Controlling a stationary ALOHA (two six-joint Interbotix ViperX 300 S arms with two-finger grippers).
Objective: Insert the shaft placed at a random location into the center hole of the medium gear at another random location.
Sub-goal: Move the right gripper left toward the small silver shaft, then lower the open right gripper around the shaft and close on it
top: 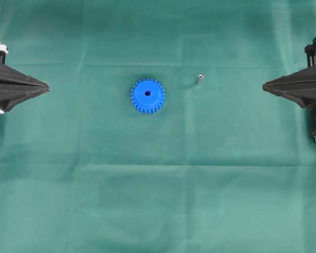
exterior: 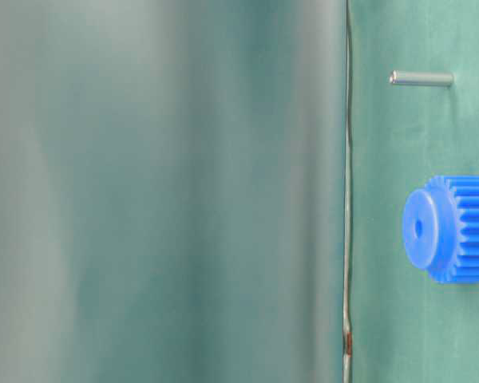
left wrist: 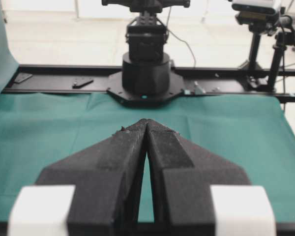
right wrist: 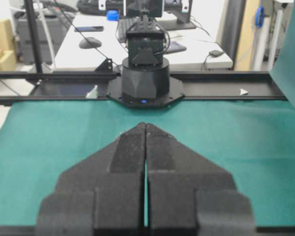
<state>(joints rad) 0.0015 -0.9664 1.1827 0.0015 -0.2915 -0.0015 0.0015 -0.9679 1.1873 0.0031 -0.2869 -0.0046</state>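
The medium gear (top: 147,96) is a bright blue toothed disc lying flat near the middle of the green cloth, its dark center hole (top: 147,93) facing up. In the table-level view the gear (exterior: 455,229) and its hole (exterior: 418,228) also show. The shaft (top: 198,80), a tiny silvery pin, stands a short way to the gear's right; it shows again as the shaft (exterior: 421,78). My left gripper (top: 46,86) is shut and empty at the left edge. My right gripper (top: 264,87) is shut and empty at the right edge. Neither wrist view shows the gear or the shaft.
Green cloth (top: 158,190) covers the whole table. Across the cloth, the left wrist view shows the opposite arm's black base (left wrist: 145,73) and the right wrist view shows the other base (right wrist: 143,78). A blurred green fold fills the left of the table-level view.
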